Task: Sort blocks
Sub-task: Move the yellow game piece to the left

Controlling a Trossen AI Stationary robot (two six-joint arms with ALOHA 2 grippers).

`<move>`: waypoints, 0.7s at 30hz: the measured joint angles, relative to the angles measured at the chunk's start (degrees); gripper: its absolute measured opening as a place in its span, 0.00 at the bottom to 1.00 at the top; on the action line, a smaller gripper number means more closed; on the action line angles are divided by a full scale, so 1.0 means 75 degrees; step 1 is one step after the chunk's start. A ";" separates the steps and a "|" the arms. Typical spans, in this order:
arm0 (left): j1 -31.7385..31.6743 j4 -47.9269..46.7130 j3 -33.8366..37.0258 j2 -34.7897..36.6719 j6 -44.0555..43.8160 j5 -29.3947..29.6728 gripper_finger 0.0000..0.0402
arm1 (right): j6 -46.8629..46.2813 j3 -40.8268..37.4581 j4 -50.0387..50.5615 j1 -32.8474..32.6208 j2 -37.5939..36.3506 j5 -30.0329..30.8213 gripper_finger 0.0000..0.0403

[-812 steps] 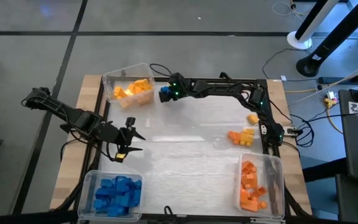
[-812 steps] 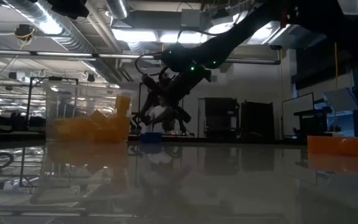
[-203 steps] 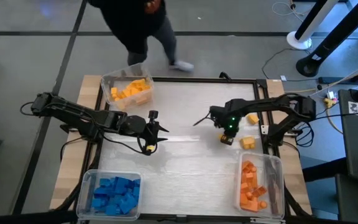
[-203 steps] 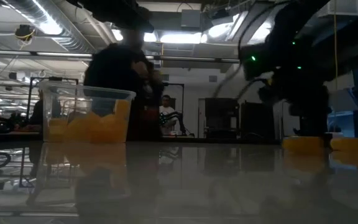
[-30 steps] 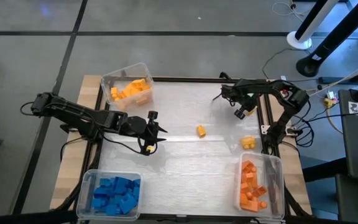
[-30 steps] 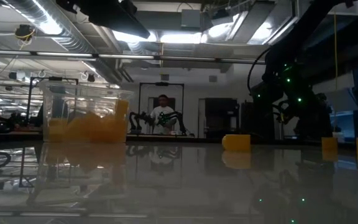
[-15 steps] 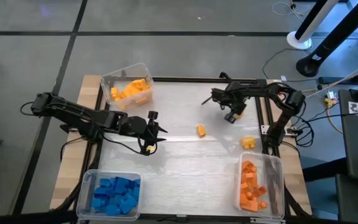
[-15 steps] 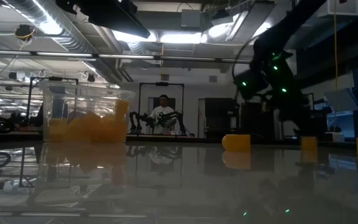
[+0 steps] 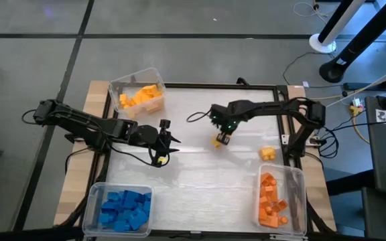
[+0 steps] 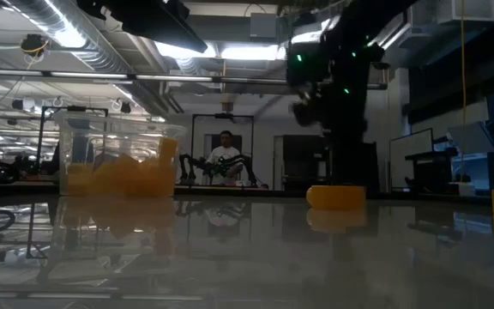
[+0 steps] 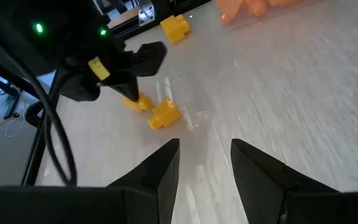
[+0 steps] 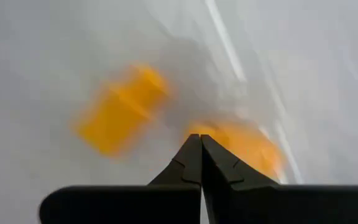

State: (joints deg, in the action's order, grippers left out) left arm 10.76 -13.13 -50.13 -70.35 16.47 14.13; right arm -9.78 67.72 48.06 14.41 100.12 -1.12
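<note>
Bins first, from the high view: a clear bin at the far left corner of the surface holds yellow blocks, a bin at the near left corner holds blue blocks, and a bin at the near right corner holds orange blocks. Two loose yellow blocks lie near the middle of the surface, right at the tip of the right tool, whose fingers are pressed together with nothing between them. A third loose yellow block sits by the right edge. The left tool hangs over the left half, fingers apart and empty.

Low view: the yellow bin stands at left, yellow blocks lie on the surface, and a person stands far behind.

Left wrist view: the fingers stand apart; beyond them a middle block lies tilted, studs facing sideways.

Right wrist view: the closed tip sits beside a blurred block, long axis slanted.
</note>
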 joint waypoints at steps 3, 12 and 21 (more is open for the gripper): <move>0.0002 0.0000 0.0000 0.0002 0.0001 0.0002 0.33 | 0.0005 0.0147 -0.0584 -0.0400 0.0000 -0.0494 0.00; 0.0003 -0.0003 0.0000 0.0000 -0.0027 0.0000 0.33 | 0.0055 0.1377 0.1707 -0.1103 -0.0008 0.0434 0.00; 0.0003 -0.0006 0.0000 0.0000 -0.0027 0.0000 0.33 | -0.1251 0.1405 0.4479 -0.1739 -0.0016 0.1157 0.00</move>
State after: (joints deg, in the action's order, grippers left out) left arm 10.79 -13.17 -50.13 -70.35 16.27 14.13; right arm -19.17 78.26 81.65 1.37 100.00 7.55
